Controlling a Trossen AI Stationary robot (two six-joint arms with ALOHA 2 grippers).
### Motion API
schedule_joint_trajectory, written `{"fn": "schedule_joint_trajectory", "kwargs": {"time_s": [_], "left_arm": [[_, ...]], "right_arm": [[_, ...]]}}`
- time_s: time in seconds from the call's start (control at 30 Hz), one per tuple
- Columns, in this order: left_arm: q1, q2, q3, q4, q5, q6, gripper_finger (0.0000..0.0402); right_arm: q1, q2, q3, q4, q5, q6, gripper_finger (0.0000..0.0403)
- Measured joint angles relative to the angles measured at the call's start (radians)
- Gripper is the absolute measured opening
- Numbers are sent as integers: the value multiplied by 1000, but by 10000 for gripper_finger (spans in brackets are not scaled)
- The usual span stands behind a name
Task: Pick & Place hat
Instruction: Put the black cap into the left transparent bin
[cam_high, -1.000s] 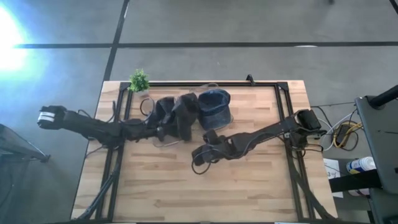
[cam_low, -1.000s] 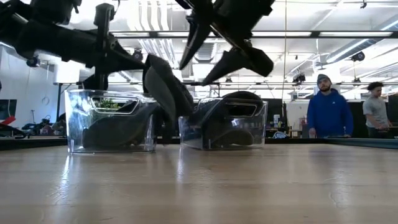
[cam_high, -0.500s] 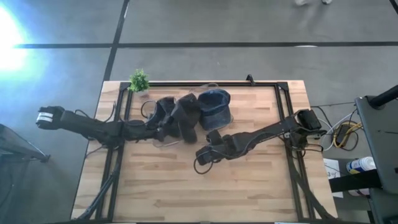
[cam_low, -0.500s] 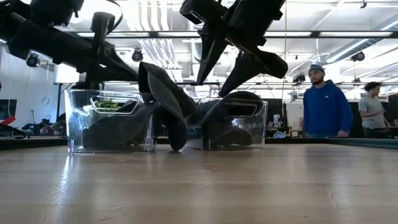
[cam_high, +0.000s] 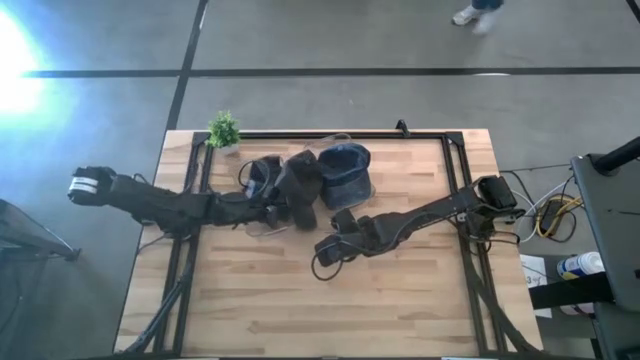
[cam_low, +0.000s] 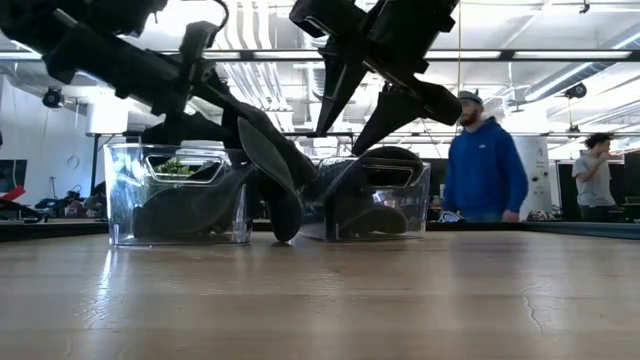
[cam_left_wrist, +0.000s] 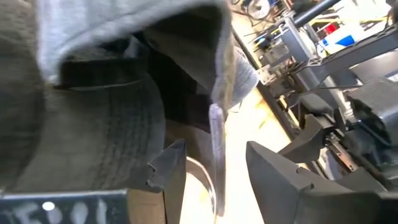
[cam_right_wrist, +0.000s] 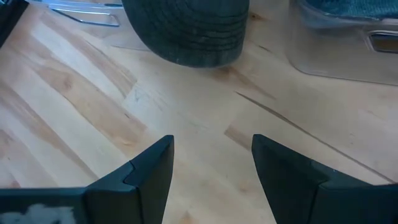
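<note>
A dark hat (cam_high: 297, 186) stands slanted between two clear bins. Its lower end (cam_low: 285, 232) is on the table and its upper part leans at the left bin (cam_low: 178, 192). In the left wrist view the hat (cam_left_wrist: 124, 93) fills the picture above my fingers. My left gripper (cam_left_wrist: 214, 180) is open just short of the hat's upper part, by the left bin (cam_high: 252, 190). My right gripper (cam_high: 335, 245) hangs open above the bare table in front of the hat, with nothing between its fingers (cam_right_wrist: 211, 168).
The right bin (cam_high: 346, 175) holds a blue hat and stands close beside the dark one. A small green plant (cam_high: 223, 129) stands at the far left corner. The near half of the table (cam_high: 320, 310) is bare wood. People stand in the room beyond (cam_low: 483, 165).
My left gripper has opened and let go of the dark hat. The hat, which hung clear of the table from that gripper, has sunk until its lower end rests on the wood between the bins. My right gripper has moved slightly down and to the right.
</note>
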Motion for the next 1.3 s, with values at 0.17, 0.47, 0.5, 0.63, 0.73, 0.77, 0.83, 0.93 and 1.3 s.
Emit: {"fn": "schedule_joint_trajectory", "kwargs": {"time_s": [0.17, 0.47, 0.5, 0.63, 0.73, 0.77, 0.83, 0.93, 1.3], "left_arm": [[10, 80, 38, 0, 0, 16, 151], [10, 110, 88, 3, 10, 81, 13], [10, 105, 88, 1, 9, 83, 12], [8, 47, 85, -1, 10, 83, 7], [0, -25, 85, 12, 10, 96, 6], [-3, -51, 85, 20, 10, 107, 6], [-13, -110, 85, 20, 10, 125, 6], [-55, -203, 80, -4, -30, 131, 6], [-401, -445, 46, -173, -463, 250, 6]], "right_arm": [[2, 0, 0, -4, 0, -4, 214], [7, 0, 0, -42, -1, -11, 214], [7, 0, 0, -44, -1, -11, 214], [9, 0, 0, -47, 1, -18, 214], [9, -1, 0, -52, 1, -19, 214], [9, -1, 0, -53, 1, -20, 214], [9, -1, 0, -52, 1, -21, 214], [9, -1, 0, -53, 1, -21, 214], [8, -2, 0, -47, 1, -21, 214]]}}
